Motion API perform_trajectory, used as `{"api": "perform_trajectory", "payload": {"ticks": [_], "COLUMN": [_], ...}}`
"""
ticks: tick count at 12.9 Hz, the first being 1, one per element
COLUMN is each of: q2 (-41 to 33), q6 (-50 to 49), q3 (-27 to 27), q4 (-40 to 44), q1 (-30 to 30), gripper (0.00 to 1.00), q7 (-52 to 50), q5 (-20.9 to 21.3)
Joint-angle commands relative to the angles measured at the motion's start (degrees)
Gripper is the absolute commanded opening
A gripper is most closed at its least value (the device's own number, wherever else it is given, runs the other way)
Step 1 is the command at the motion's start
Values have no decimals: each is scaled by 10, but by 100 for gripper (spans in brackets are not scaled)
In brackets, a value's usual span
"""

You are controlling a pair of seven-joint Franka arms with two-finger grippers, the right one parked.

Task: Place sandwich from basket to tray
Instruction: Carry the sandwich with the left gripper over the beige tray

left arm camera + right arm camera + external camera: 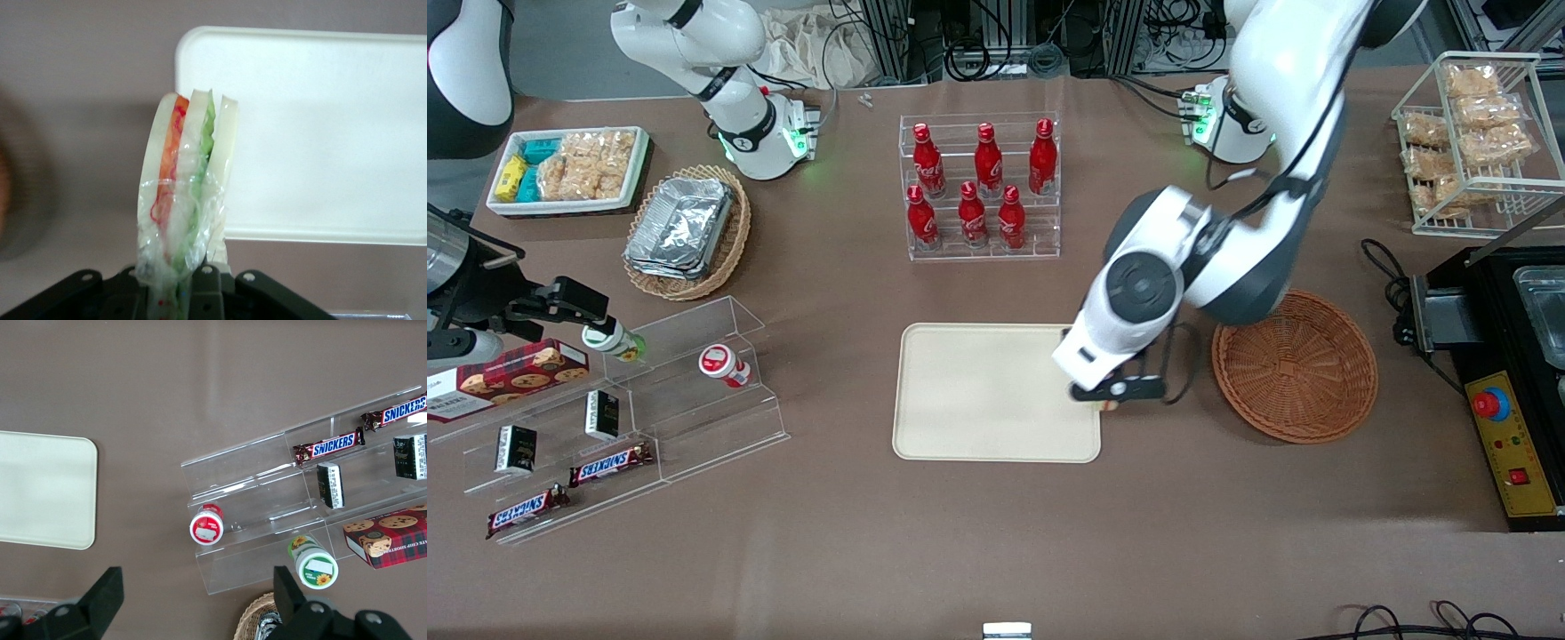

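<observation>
My left gripper (1110,397) hangs above the edge of the cream tray (978,391) that lies nearest the round reddish-brown basket (1294,366). It is shut on the sandwich (187,180), a wrapped wedge with red, orange and green filling, held on edge above the table beside the tray's rim (200,47). In the front view only a small bit of the sandwich (1109,406) shows under the gripper. The basket holds nothing.
A rack of red bottles (978,187) stands farther from the front camera than the tray. A clear stepped shelf (658,400) with snack bars and small jars, a tan oval basket of foil containers (685,231) and a white bin of snacks (569,169) lie toward the parked arm's end.
</observation>
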Motion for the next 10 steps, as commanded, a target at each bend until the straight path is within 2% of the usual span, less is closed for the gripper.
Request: {"api": "perform_trajectory", "payload": {"ticks": [1, 4, 8, 9, 10], "q2": [58, 99, 115, 117, 120], "q6": [22, 64, 78, 83, 86], "q3": [5, 5, 6, 6, 7], "q4": [35, 35, 35, 35, 35], "q1": [-25, -28, -26, -26, -26], "gripper": [0, 0, 1, 7, 45], "q7": [-5, -4, 3, 2, -3], "q5": [-9, -8, -7, -6, -5]}}
